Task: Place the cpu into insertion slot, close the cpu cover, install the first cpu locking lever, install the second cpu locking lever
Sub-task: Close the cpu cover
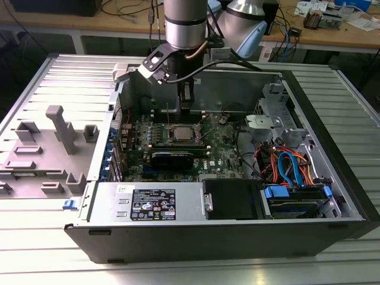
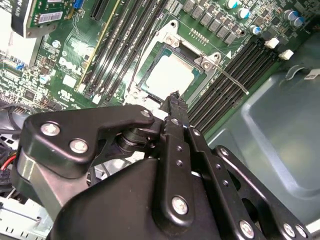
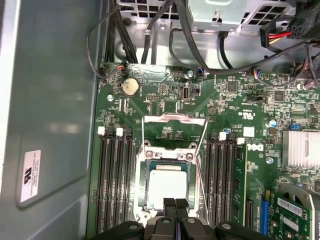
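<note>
Silver cpu (image 3: 167, 187) | seated in insertion slot (image 3: 167, 165) | pincer (image 3: 175, 202) at its edge

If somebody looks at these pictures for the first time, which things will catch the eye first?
First the black gripper, its fingertips together, poised just over the pale silver cpu that lies in the insertion slot on the green motherboard. Next, the open computer case on the ribbed metal table, with orange and blue cables toward the exterior view's right.

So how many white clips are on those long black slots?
4: two white clips on one side of the cpu, two on the other. More may be hidden at the slots' other ends.
</note>
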You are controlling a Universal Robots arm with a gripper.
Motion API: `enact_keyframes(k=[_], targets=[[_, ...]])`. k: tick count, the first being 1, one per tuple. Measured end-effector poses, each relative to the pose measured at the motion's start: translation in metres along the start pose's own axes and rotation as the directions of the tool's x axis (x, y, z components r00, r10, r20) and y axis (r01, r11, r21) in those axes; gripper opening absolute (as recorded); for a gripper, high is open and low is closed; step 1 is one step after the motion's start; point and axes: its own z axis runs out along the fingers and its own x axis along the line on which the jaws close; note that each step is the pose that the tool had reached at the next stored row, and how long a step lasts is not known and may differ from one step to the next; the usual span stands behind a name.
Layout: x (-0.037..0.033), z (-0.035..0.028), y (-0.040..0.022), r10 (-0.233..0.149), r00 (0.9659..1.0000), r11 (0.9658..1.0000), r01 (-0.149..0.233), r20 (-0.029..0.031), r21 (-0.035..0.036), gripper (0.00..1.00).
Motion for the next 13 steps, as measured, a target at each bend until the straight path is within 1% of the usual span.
enact_keyframes(k=[1, 9, 12, 13], targets=[[-0.0001, -0.0019, 0.0001, 0.000, 1.0000, 1.0000, 0.000, 0.0000, 0.0000, 0.11], [-0.0001, -0.0022, 0.0001, 0.000, 1.0000, 1.0000, 0.000, 0.0000, 0.0000, 0.11], [-0.0002, -0.0021, 0.0015, 0.000, 1.0000, 1.0000, 0.000, 0.0000, 0.0006, 0.11], [-0.0002, -0.0020, 0.0028, 0.000, 1.0000, 1.0000, 0.000, -0.0002, 0.0024, 0.11]])
